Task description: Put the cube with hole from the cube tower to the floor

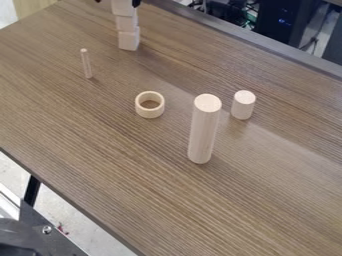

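Observation:
The gripper (117, 2) is at the top edge, left of centre, mostly cut off by the frame. Its two black fingertips stand apart, one at each side of the tower's upper part, with a gap visible on the left. The cube tower (127, 24) is a stack of pale wooden cubes standing on the brown table (87, 135). The top cube (123, 7) is partly cut off by the frame edge, and a hole in it cannot be made out. Below it the cubes sit slightly out of line.
A thin peg (86, 64) stands left of a wooden ring (149, 104). Right of the ring are a tall cylinder (203, 132) and a short cylinder (243, 105), both upright. The table's front edge runs down the lower left, with pale floor (87, 227) beyond.

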Tool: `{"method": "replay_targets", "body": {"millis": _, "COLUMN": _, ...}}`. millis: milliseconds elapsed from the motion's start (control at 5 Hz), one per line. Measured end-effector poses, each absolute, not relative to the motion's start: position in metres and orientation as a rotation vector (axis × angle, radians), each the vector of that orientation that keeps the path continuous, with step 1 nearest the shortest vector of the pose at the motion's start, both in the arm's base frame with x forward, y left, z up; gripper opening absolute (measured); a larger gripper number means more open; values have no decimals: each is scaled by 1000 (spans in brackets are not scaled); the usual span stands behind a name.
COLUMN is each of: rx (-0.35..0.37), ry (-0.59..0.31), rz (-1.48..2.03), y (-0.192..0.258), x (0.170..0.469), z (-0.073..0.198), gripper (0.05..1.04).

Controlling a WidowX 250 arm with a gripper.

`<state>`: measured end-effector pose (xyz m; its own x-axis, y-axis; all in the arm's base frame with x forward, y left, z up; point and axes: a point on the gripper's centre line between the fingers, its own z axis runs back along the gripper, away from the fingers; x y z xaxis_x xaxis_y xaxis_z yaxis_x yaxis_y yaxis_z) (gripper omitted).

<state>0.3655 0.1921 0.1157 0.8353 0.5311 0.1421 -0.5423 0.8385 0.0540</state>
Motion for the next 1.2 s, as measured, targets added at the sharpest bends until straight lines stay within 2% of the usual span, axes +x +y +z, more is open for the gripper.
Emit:
{"method": "replay_targets", "body": {"millis": 600, "rx": 86, "ry": -101, "rz": 568, "y": 197, "x": 375, "z": 103, "gripper": 1001}}
{"method": "replay_targets", "body": {"millis": 800, "rx": 87, "ry": -93, "rz": 566, "y": 198, "x": 378, "z": 99, "gripper": 950}}
{"method": "replay_targets", "body": {"millis": 1000, "rx": 88, "ry": -88, "rz": 564, "y": 200, "x": 380, "z": 95, "gripper": 667}}
{"method": "replay_targets", "body": {"millis": 1200, "rx": 82, "ry": -95, "rz": 566, "y": 200, "x": 381, "z": 95, "gripper": 595}}
